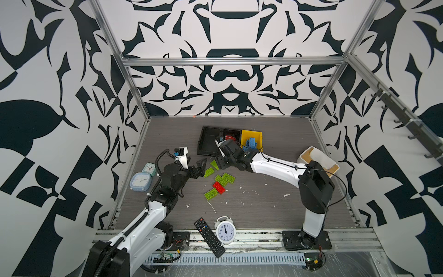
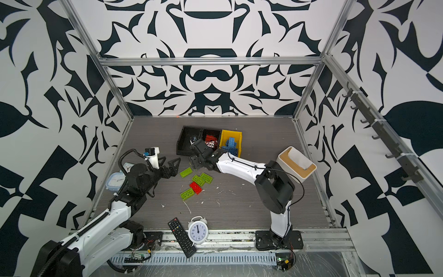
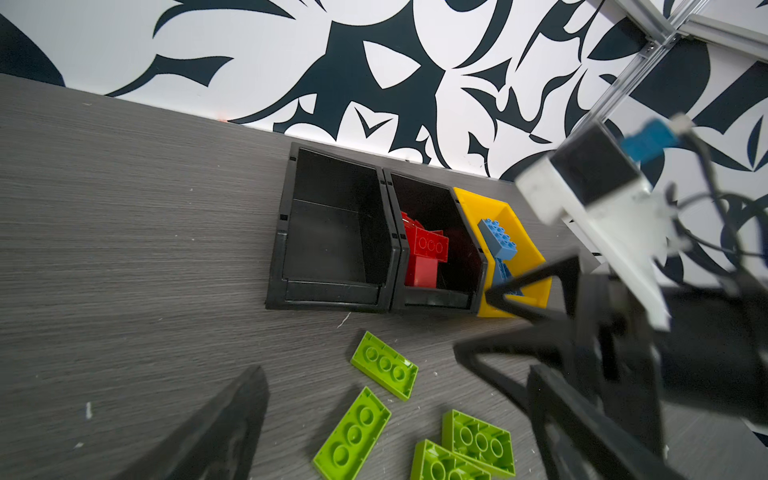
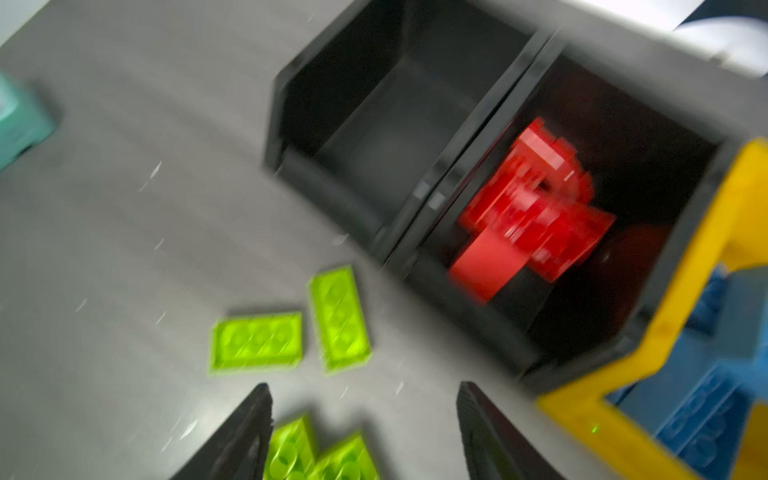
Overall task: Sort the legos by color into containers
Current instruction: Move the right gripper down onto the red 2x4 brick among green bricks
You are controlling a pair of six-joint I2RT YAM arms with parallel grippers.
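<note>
Grey wood-grain table (image 1: 263, 211), black-and-white patterned walls around it. Five green legos (image 1: 220, 179) are seen loose mid-table in a top view, all lying flat. One red lego (image 1: 219, 187) sits among them, just beside the green one nearest the front edge; whether the two touch cannot be told.

Behind the loose pieces three containers are lined up side by side: end black bin (image 1: 207, 141), middle black bin (image 3: 432, 195), yellow bin (image 1: 250, 133). Red legos (image 3: 428, 249) are piled in the middle black bin, blue legos (image 1: 251, 143) in the yellow bin.

Right end effector (image 1: 219, 165) is held just in front of the black bins, over the far edge of the green legos. Fingers are apart, nothing clamped. The right wrist view is blurred, but green pieces are seen on the table past the gap.

Left end effector (image 1: 200, 169) is spread wide with nothing between the fingers. It is raised well above the table, not touching any green lego.

Further out, a pale blue clock (image 1: 141, 181) and a mint clock (image 1: 149, 169) are placed near the left wall, beside the left arm. A remote (image 1: 209, 237) and a white alarm clock (image 1: 225, 231) lie at the front edge, close together. A white box with tan rim (image 1: 318, 160) is partly hidden behind the right arm. White specks are scattered over the table.
</note>
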